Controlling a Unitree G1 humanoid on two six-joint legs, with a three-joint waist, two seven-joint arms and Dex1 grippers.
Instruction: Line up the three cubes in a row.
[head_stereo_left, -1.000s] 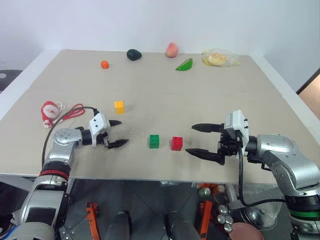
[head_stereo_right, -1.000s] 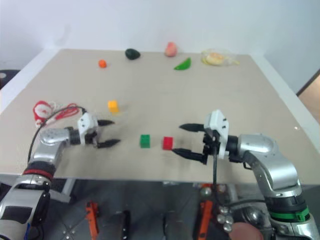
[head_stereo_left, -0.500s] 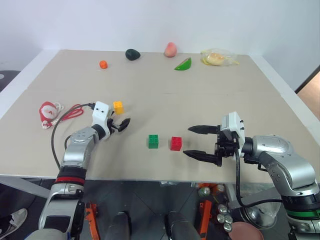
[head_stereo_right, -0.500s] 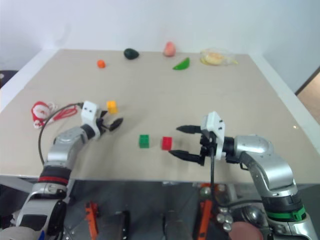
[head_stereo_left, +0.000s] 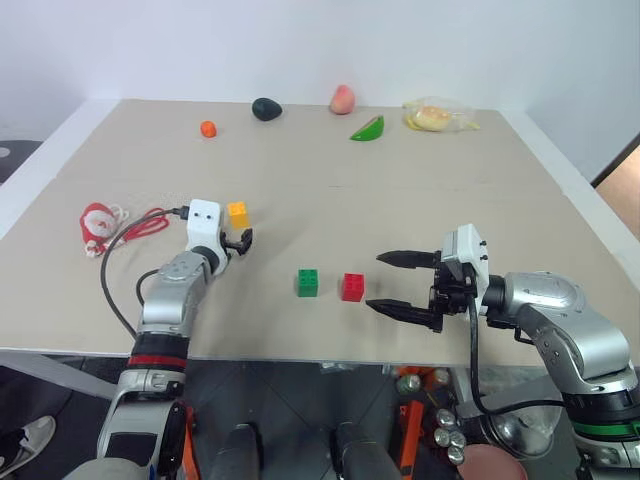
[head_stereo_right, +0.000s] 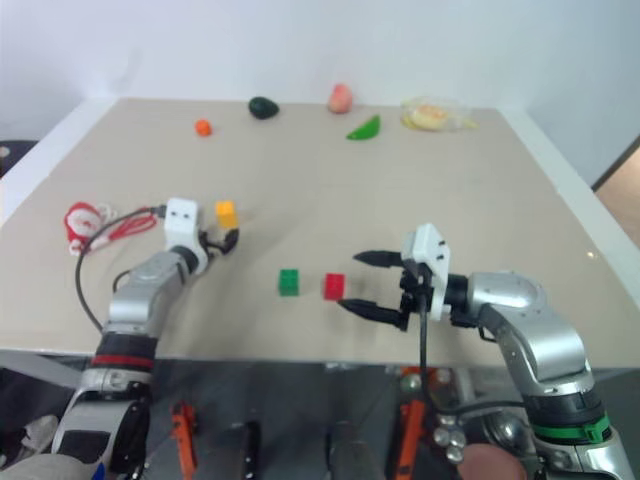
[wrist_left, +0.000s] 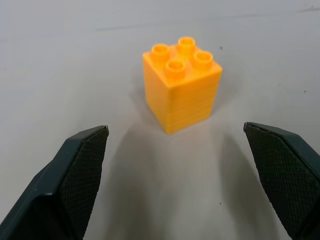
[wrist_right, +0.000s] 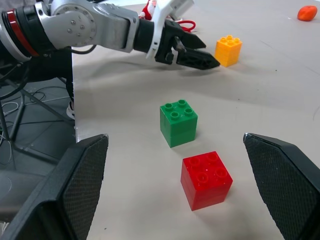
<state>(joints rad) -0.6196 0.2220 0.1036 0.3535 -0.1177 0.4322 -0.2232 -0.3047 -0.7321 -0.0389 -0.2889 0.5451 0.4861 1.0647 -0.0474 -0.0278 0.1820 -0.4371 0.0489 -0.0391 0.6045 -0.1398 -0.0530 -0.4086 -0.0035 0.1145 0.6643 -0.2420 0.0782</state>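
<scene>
Three cubes are lying on the table (head_stereo_left: 420, 190), and I am going from the left of the head picture to the right. At the left of the middle, the left gripper (head_stereo_left: 240, 241) is standing with its fingers wide apart and holding nothing. The yellow cube (head_stereo_left: 238, 214) is sitting just above it in the picture, a little toward the upper left of the fingertips, near but not touching. In the left wrist view the same cube is lying straight ahead, centred between the two open fingers and still beyond their tips. It has no long axis; it is sitting studs up and turned a little, with a corner facing the gripper.

Lower, in the middle of the picture, the green cube (head_stereo_left: 308, 282) and the red cube (head_stereo_left: 353, 287) are sitting side by side, near each other but apart, already forming a short row. The yellow cube is lying well apart from them, toward the upper left.

At the lower right, the right gripper (head_stereo_left: 392, 283) is pointing toward the red cube, fingers also wide and empty.

I judge the left arm to be much nearer to the yellow cube, so the coming move is probably a short advance and closing.
</scene>
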